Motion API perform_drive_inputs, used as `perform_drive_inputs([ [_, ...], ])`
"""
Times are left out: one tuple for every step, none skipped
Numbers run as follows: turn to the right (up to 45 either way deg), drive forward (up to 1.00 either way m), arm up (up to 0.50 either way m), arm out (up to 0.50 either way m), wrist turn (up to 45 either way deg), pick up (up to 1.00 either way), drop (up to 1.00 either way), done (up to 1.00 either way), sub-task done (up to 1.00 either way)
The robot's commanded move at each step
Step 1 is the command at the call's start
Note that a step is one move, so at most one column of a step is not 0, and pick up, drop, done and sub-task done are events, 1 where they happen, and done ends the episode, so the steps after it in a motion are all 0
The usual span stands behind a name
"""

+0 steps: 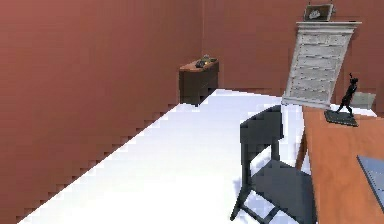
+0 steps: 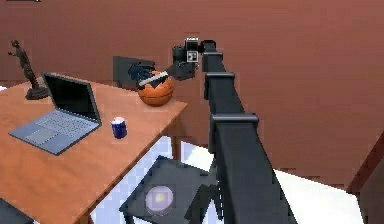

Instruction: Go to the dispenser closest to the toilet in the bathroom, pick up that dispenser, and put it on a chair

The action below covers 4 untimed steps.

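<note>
**Fingers out over the bench beside the orange ball; grip unreadable**

Fingers (image 2: 167,71) are reaching left in the upper middle of the arm side view. They are sitting at the far end of the arm (image 2: 235,140), a dark bar rising from the bottom edge. Cannot tell whether they are gripping anything.

A small white-and-blue object (image 2: 147,73) is showing at their tip, just above an orange ball (image 2: 156,93). It is too small to confirm as the dispenser. Whether it is hanging free or resting on the ball cannot be told.

The ball is sitting at the far corner of the wooden bench (image 2: 90,165). A blue-and-white cup (image 2: 119,127) is standing near the bench's right edge. An open laptop (image 2: 60,112) is lying to its left, and a dark statue (image 2: 26,66) is standing in the upper left.

A far chair (image 2: 124,68) is showing just behind the ball. A near chair (image 2: 190,185) is standing at bottom middle, carrying a pale round dish (image 2: 160,199) on its seat.

In the forward view, a dark chair (image 1: 268,150) is standing at lower right, beside the bench. A white dresser (image 1: 320,65) is standing at upper right with a framed picture (image 1: 318,13) on top. A low dark cabinet (image 1: 197,82) is sitting against the red-brown wall in the upper middle.
</note>
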Motion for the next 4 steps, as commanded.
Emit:
perform_drive_inputs([
  [0.0, 0.0, 0.0, 0.0, 21.0, 0.0, 0.0, 0.0, 0.0],
  [0.0, 0.0, -0.32, 0.0, 0.0, 0.0, 0.0, 0.0, 0.0],
  [0.0, 0.0, -0.32, 0.0, 0.0, 0.0, 0.0, 0.0, 0.0],
  [0.0, 0.0, 0.0, 0.0, 0.0, 0.0, 1.0, 0.0, 0.0],
])
